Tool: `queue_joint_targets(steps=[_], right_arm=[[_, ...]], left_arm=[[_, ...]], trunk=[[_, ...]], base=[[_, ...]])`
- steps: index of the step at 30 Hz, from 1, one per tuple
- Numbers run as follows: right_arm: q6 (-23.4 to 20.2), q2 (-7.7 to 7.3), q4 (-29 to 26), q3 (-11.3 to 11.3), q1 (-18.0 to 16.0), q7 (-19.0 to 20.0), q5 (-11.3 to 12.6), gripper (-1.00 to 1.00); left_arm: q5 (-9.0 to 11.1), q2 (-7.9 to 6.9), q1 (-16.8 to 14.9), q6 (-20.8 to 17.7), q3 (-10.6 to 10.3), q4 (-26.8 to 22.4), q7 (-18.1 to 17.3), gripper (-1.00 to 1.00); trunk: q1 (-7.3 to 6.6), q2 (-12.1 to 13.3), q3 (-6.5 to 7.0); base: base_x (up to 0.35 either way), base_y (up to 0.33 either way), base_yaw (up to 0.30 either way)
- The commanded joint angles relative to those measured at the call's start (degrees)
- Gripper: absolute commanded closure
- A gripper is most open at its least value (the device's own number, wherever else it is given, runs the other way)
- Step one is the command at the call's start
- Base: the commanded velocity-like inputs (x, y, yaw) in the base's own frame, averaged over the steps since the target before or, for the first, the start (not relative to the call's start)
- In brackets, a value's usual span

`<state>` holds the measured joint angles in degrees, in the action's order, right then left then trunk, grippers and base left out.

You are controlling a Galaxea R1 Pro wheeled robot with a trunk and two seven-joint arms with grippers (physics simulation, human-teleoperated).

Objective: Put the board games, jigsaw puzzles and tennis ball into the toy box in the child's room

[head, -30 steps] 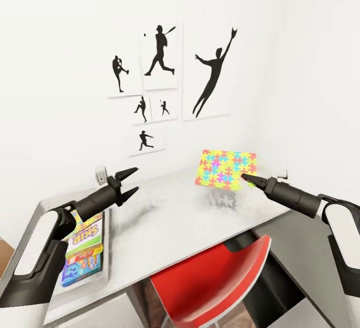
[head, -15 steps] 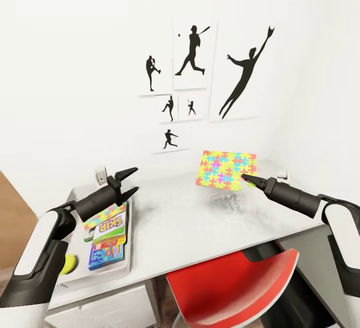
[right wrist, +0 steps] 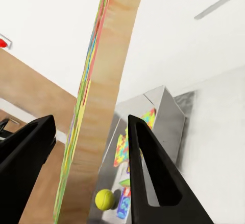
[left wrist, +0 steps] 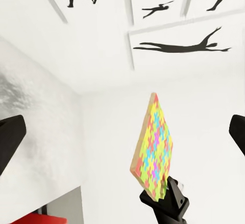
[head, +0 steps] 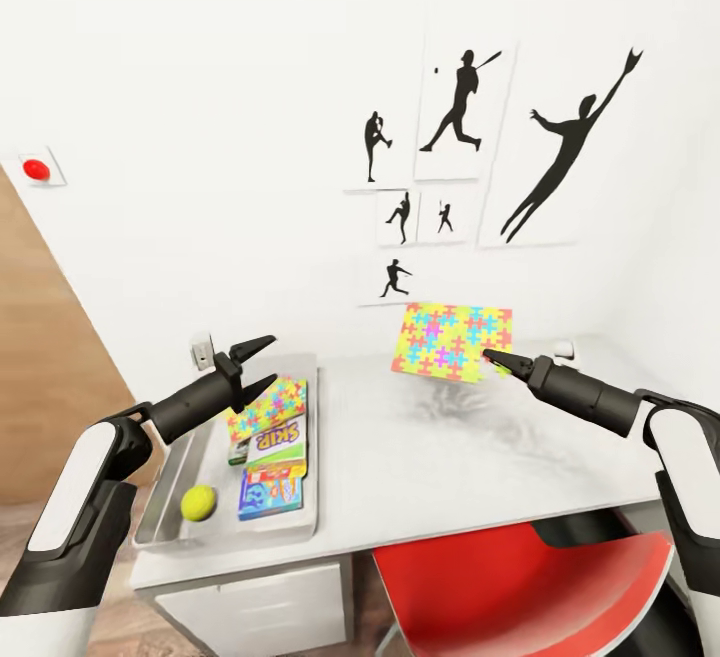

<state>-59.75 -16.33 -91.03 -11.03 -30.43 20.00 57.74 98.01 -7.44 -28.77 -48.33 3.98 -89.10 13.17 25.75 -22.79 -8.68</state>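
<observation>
Right gripper (head: 493, 356) is clamped on the edge of a jigsaw puzzle (head: 453, 340), holding the board up, tilted, well above the table (head: 450, 457). In the right wrist view the board sits edge-on between both fingers (right wrist: 150, 173), so the grip looks firm. Left gripper (head: 262, 365) hangs spread wide with nothing in it, over the far end of the toy box (head: 160, 507).

What changed: over the last second the whole head view has swung. The wall pictures (head: 500, 157) slid right, and a wooden door panel (head: 50, 357) and a red wall button (head: 36, 169) came into frame at left. That's camera or trunk motion; your arms and the held puzzle kept their place in frame.

The turn has brought the toy box fully into view. In it you now see the tennis ball (head: 198, 502), the second jigsaw puzzle (head: 268, 408), the SKIP-BO box (head: 276, 437) and the blue board game (head: 270, 493). A red-edged box probably lies between those two, though it's mostly covered, so hard to confirm.

Meaning: the held puzzle looks like the last toy out. You still need to carry it left across the table and release it over the box; keep the left arm clear of that path.
</observation>
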Motion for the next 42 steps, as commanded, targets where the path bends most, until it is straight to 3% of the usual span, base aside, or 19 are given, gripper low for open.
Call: queue_joint_targets(steps=[1, 25, 42], right_arm=[[-0.3, 0.02, 0.0, -0.1, -0.1, 0.4, -0.4, 1.00], [-0.3, 0.41, 0.0, 0.0, -0.1, -0.7, -0.4, 1.00], [-0.3, 0.42, 0.0, 0.0, -0.1, -0.7, -0.3, 1.00]], left_arm=[[0.6, 0.01, -0.1, -0.2, 0.1, 0.0, 0.5, -1.00], [0.6, -0.04, -0.1, -0.2, 0.1, 0.1, -0.8, -1.00], [0.6, -0.03, -0.1, -0.2, 0.1, 0.1, -1.7, -1.00]], trunk=[[0.03, -0.1, -0.12], [0.03, -0.1, -0.12], [0.03, -0.1, -0.12]], base=[[0.000, 0.246, 0.098], [0.000, 0.297, 0.016], [0.000, 0.334, -0.206]])
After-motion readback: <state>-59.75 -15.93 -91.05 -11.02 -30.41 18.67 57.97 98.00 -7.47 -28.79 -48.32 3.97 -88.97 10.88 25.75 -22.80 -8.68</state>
